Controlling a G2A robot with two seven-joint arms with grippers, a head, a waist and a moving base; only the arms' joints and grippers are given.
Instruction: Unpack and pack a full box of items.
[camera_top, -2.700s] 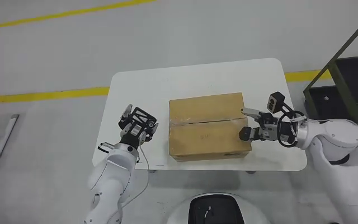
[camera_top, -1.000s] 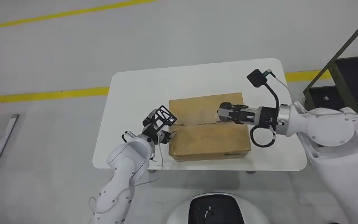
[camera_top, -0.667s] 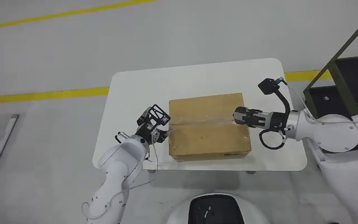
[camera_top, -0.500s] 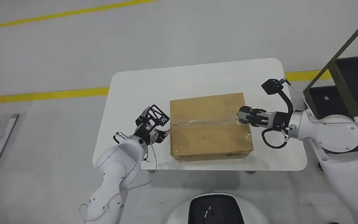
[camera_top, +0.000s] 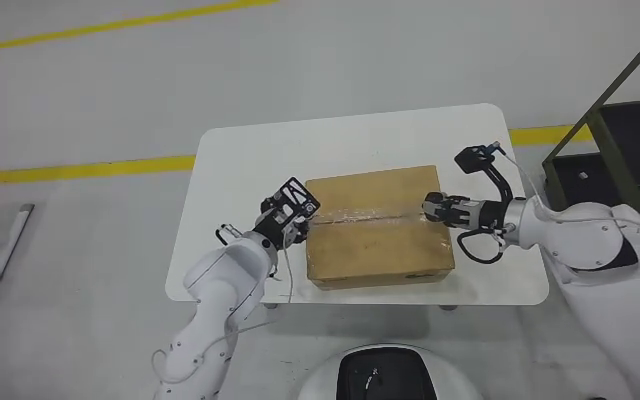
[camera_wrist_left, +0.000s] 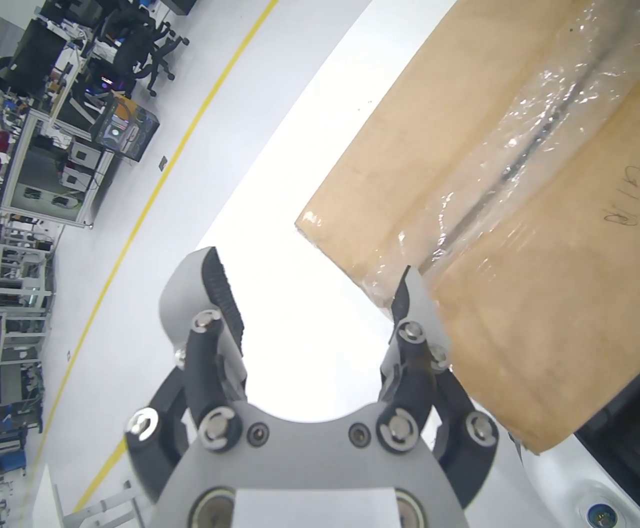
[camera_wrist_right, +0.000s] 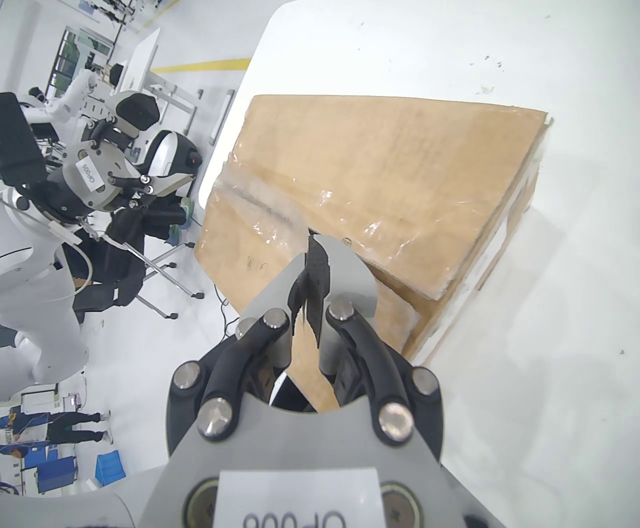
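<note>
On the white table (camera_top: 250, 160), the left gripper (camera_top: 297, 212) is spread wide at the left end of the cardboard box (camera_top: 375, 240), which lies mid-table, flaps closed. At the box's right end, the right gripper (camera_top: 432, 208) has its fingers pressed together over the taped seam (camera_top: 365, 213).

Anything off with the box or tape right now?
Yes. The clear tape along the top seam of the box is crumpled and raised near the shut right pincer. The cardboard edge at that end looks frayed. The flaps are closed, and nothing has spilled.
</note>
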